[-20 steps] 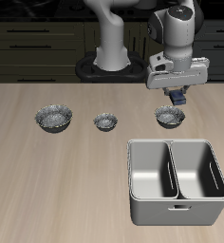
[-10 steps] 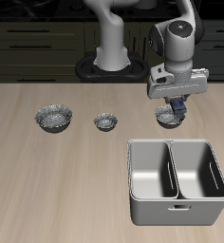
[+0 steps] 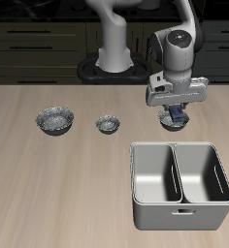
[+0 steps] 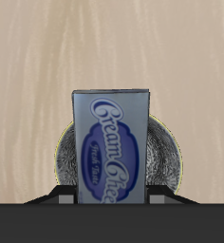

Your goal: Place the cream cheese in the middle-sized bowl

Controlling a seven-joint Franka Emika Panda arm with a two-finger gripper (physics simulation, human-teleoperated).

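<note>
I've come down w/ my end effector (image 3: 176, 109), still clamped on the cream cheese (image 4: 108, 145), now right over the middle-sized bowl (image 4: 166, 157) on the bench (image 3: 49, 184). Looks ready to let go.

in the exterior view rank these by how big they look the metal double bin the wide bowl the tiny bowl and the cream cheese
1. The metal double bin.
2. The wide bowl.
3. The tiny bowl.
4. The cream cheese, held in the gripper; partly hidden, so its rank against the tiny bowl is unsure.
</note>
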